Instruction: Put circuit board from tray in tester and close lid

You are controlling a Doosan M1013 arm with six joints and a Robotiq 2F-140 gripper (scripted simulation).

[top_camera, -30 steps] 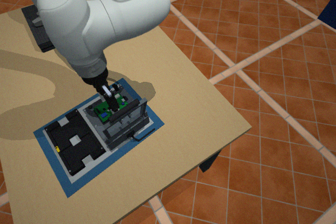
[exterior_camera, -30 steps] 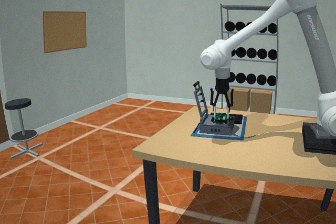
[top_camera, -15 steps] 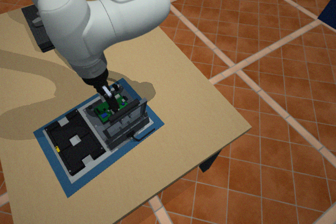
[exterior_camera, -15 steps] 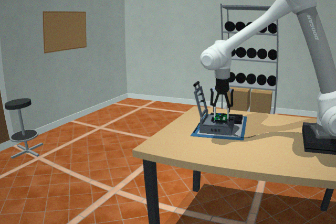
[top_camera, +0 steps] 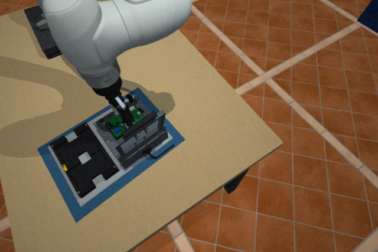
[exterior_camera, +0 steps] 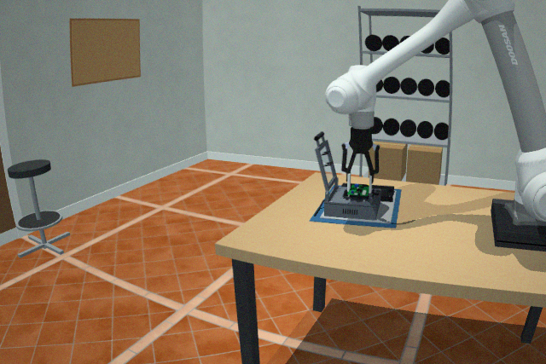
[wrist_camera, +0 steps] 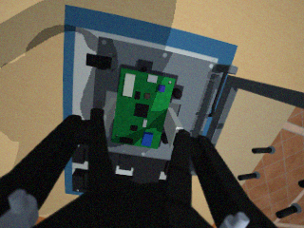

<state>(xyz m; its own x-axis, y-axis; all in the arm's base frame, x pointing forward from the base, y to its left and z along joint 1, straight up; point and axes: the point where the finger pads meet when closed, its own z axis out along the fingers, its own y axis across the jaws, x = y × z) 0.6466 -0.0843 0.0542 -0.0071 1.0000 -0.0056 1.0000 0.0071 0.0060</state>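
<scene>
The green circuit board [top_camera: 115, 121] [exterior_camera: 357, 190] [wrist_camera: 154, 102] is face up and roughly level over the tester [top_camera: 110, 143] [exterior_camera: 352, 210] [wrist_camera: 192, 71]. My gripper [top_camera: 123, 117] [exterior_camera: 359, 191] [wrist_camera: 141, 111] is shut on the board's long edges, one finger at each side. The white connector [wrist_camera: 128, 85] is at the end nearest the latch hook [top_camera: 130, 98] [wrist_camera: 99, 61]. Posts show beside the board's connector end and hinge-side edge in the wrist view. The pins and holes are hidden, and any small gap below the board cannot be told. The lid [exterior_camera: 326, 164] [wrist_camera: 266, 87] stands open.
The black tray [top_camera: 55, 149] lies beside the tester, with no board in its pockets. Both stand on a blue mat [top_camera: 76, 212] [exterior_camera: 397, 205] [wrist_camera: 68, 95]. The lid's black handle [top_camera: 140, 124] [exterior_camera: 319, 135] rises close beside the hinge-side finger. A black bar [top_camera: 165, 150] sticks out behind the hinge.
</scene>
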